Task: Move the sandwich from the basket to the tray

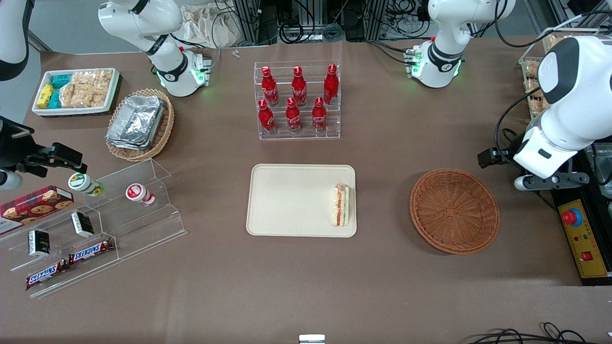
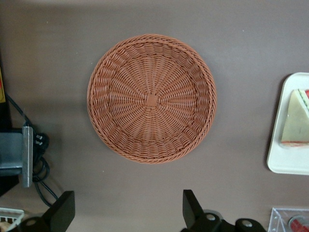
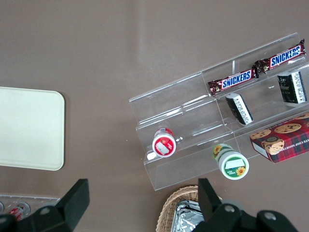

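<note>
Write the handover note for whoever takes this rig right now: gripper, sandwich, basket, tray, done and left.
Gripper: open, holding nothing, raised above the table beside the basket, at the working arm's end.
Sandwich: lying on the tray, at the edge nearest the basket.
Basket: nothing in it.
Done: sandwich moved from basket to tray and released.
Left: nothing visible for this task; parking the arm may be all.

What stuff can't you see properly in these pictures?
- Sandwich: left wrist view's edge cuts it off.
- Tray: same view shows only one end.
- Gripper: open above the table beside the empty basket; front view hides part of it under the arm.
- Sandwich filling: too small to name.
</note>
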### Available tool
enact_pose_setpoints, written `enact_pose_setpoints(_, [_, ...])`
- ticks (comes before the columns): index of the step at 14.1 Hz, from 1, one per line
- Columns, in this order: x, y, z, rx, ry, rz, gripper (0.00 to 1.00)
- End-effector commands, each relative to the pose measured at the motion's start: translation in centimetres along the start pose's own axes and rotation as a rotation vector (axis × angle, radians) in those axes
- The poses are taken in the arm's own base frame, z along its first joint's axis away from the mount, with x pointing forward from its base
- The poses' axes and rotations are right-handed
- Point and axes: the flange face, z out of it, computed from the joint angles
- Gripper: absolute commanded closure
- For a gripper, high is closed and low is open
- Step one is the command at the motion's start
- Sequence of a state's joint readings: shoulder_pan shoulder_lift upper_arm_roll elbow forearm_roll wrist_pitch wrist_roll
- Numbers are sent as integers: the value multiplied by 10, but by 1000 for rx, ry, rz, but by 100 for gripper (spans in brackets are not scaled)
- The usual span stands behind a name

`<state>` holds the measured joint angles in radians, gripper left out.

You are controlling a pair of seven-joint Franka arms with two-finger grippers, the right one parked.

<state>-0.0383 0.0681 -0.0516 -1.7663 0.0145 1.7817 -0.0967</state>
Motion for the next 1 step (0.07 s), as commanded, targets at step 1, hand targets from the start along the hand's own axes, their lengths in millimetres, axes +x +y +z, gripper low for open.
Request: enact_pose_setpoints(1, [17, 4, -4, -15, -43, 60, 0])
